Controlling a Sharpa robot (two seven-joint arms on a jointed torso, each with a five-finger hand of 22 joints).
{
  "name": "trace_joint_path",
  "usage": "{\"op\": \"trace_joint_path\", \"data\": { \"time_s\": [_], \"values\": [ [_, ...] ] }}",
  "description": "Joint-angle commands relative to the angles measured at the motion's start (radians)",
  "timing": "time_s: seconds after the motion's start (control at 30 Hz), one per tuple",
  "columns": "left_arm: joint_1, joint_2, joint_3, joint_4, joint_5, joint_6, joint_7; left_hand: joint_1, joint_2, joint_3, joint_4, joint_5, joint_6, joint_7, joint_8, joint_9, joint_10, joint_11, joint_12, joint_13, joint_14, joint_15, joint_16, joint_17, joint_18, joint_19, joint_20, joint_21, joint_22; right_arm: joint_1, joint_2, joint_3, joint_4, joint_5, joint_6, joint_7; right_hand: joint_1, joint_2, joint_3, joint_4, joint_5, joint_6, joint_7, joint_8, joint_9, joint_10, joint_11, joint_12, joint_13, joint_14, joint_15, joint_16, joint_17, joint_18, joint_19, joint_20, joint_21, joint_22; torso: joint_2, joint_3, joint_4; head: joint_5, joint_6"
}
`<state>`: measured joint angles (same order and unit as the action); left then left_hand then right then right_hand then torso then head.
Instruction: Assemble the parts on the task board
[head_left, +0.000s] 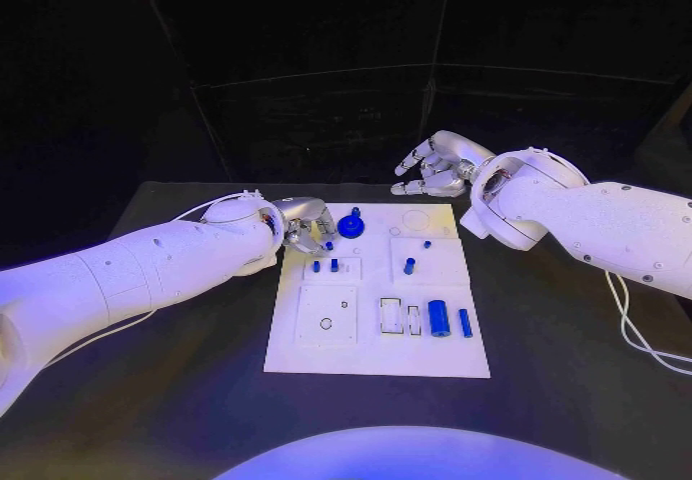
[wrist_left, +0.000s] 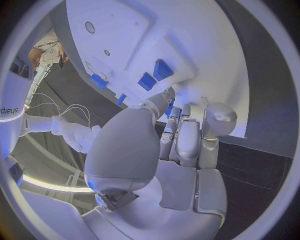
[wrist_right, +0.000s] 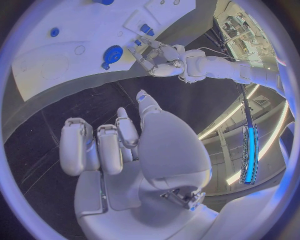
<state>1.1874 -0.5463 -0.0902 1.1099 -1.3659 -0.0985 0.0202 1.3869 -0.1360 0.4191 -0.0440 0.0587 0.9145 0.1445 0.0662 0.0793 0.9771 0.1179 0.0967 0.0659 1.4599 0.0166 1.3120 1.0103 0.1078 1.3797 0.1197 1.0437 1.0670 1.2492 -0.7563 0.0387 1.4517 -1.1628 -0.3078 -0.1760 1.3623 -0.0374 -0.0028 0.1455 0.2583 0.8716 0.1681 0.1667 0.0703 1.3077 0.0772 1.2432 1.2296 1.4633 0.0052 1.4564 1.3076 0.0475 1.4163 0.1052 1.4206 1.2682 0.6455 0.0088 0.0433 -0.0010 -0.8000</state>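
Left hand (head_left: 306, 226) at board (head_left: 368, 350) far-left corner, fingers (wrist_left: 187, 142) curled, grip unclear. Right hand (head_left: 437, 165) off board, fingers loosely curled, empty. Parts (head_left: 438, 318) small, rigid, light, smooth; pinch sides.

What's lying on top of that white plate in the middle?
On the white plate lie small blue pieces: a round gear-like one, a thick cylinder, a thin bar and short pegs. The left robot hand covers the plate's upper left edge, so anything beneath is hidden.

White task board (head_left: 378, 345) on black table (head_left: 577, 400), blue parts (head_left: 438, 318) on it. Left hand (head_left: 306, 225) at board's far-left edge. Right hand (head_left: 434, 167) beyond the board, fingers curled.
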Motion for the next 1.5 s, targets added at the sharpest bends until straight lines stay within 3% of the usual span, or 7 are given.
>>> {"op": "trace_joint_path", "data": {
  "time_s": [0.03, 0.17, 0.37, 0.53, 0.67, 0.87, 1.5],
  "values": [
    [0.001, -0.012, 0.001, 0.006, 0.018, -0.035, 0.007, 0.001, 0.001, -0.009, -0.001, 0.000, -0.004, 0.004, 0.000, -0.001, -0.008, 0.000, -0.005, 0.000, 0.001, 0.006, -0.005, -0.001, 0.015, -0.006, 0.000, -0.007, -0.005, 0.002, -0.003, 0.001, -0.006, -0.001, 0.020, -0.006, 0.020, 0.009, 0.001, 0.008, 0.002, 0.003, -0.005, 0.009, -0.001, -0.109, -0.003, -0.140, -0.132, 0.052, -0.009, -0.035, 0.029, 0.030, -0.036, -0.002, -0.037, -0.062, -0.001, 0.0000, 0.0013, -0.002, 0.003],
    [0.002, -0.042, 0.006, 0.017, 0.059, -0.056, 0.010, 0.005, 0.013, -0.014, -0.003, 0.001, 0.017, 0.012, 0.010, 0.001, 0.015, -0.004, 0.014, 0.007, 0.003, 0.003, -0.001, 0.000, 0.015, -0.002, -0.001, -0.011, -0.008, 0.002, -0.009, 0.000, -0.020, -0.027, 0.039, -0.010, 0.071, 0.017, 0.023, 0.004, -0.003, 0.044, -0.015, 0.026, 0.002, -0.295, -0.013, -0.472, -0.430, 0.028, -0.020, -0.110, -0.062, 0.046, -0.077, -0.012, -0.091, -0.145, -0.001, 0.0000, 0.0014, -0.004, 0.008],
    [0.005, -0.115, 0.025, 0.048, 0.295, -0.117, 0.058, 0.013, 0.030, 0.010, -0.007, 0.010, 0.066, 0.017, 0.037, 0.009, 0.091, -0.017, 0.058, 0.017, 0.000, -0.007, -0.002, -0.009, 0.016, 0.000, -0.010, -0.020, -0.015, -0.006, -0.020, -0.003, -0.049, -0.170, 0.081, 0.004, 0.155, -0.002, 0.098, -0.001, -0.049, 0.130, -0.017, 0.039, 0.003, -0.273, -0.013, -0.833, -0.745, 0.028, -0.018, -0.178, -0.136, 0.050, -0.076, -0.015, -0.121, -0.180, -0.001, -0.0001, -0.0001, -0.013, 0.020],
    [0.008, -0.172, 0.029, 0.090, 0.586, -0.152, 0.160, 0.008, 0.031, 0.029, -0.008, 0.015, 0.081, 0.028, 0.047, 0.010, 0.090, -0.011, 0.061, 0.012, -0.041, -0.003, -0.061, -0.113, 0.038, -0.054, -0.010, -0.141, -0.121, -0.022, -0.028, -0.009, -0.057, -0.313, 0.108, 0.014, 0.179, -0.020, 0.129, -0.016, -0.070, 0.150, -0.031, 0.027, 0.001, -0.259, -0.013, -0.904, -0.823, 0.033, -0.020, -0.180, -0.135, 0.049, -0.069, -0.013, -0.120, -0.176, -0.001, -0.0002, -0.0008, -0.032, 0.024],
    [0.007, -0.206, 0.030, 0.136, 0.822, -0.143, 0.267, -0.001, 0.032, 0.037, -0.004, 0.015, 0.082, 0.037, 0.050, 0.008, 0.079, -0.004, 0.066, 0.008, -0.090, 0.003, -0.121, -0.216, 0.056, -0.110, -0.004, -0.247, -0.211, -0.034, -0.031, -0.023, -0.059, -0.408, 0.117, 0.018, 0.179, -0.031, 0.143, -0.018, -0.072, 0.148, -0.029, 0.012, -0.001, -0.259, -0.007, -0.938, -0.863, 0.033, -0.015, -0.185, -0.141, 0.048, -0.067, -0.010, -0.120, -0.175, 0.000, -0.0020, 0.0027, -0.055, 0.027],
    [0.003, -0.236, 0.030, 0.203, 1.046, -0.118, 0.367, -0.010, 0.033, 0.035, 0.000, 0.014, 0.081, 0.041, 0.052, 0.005, 0.063, 0.001, 0.074, 0.006, -0.170, 0.009, -0.213, -0.371, 0.075, -0.179, 0.002, -0.362, -0.304, -0.059, -0.033, -0.031, -0.051, -0.487, 0.129, 0.005, 0.166, -0.049, 0.152, -0.014, -0.077, 0.140, -0.016, -0.007, -0.003, -0.279, 0.007, -0.978, -0.909, 0.033, -0.004, -0.190, -0.145, 0.048, -0.068, -0.002, -0.125, -0.180, -0.001, -0.0031, 0.0008, -0.064, 0.030],
    [-0.004, -0.292, 0.030, 0.302, 1.242, -0.174, 0.502, -0.014, 0.037, 0.027, 0.001, 0.016, 0.076, 0.042, 0.052, 0.002, 0.064, 0.001, 0.092, 0.008, -0.196, 0.009, -0.235, -0.411, 0.076, -0.193, 0.004, -0.378, -0.313, -0.112, -0.015, -0.034, -0.055, -0.521, 0.178, -0.012, 0.151, -0.069, 0.168, -0.017, -0.076, 0.114, 0.011, -0.046, -0.003, -0.305, 0.032, -1.018, -0.977, 0.036, 0.013, -0.176, -0.128, 0.050, -0.070, 0.015, -0.129, -0.185, 0.001, -0.0009, 0.0009, -0.063, 0.034]
  ]
}}
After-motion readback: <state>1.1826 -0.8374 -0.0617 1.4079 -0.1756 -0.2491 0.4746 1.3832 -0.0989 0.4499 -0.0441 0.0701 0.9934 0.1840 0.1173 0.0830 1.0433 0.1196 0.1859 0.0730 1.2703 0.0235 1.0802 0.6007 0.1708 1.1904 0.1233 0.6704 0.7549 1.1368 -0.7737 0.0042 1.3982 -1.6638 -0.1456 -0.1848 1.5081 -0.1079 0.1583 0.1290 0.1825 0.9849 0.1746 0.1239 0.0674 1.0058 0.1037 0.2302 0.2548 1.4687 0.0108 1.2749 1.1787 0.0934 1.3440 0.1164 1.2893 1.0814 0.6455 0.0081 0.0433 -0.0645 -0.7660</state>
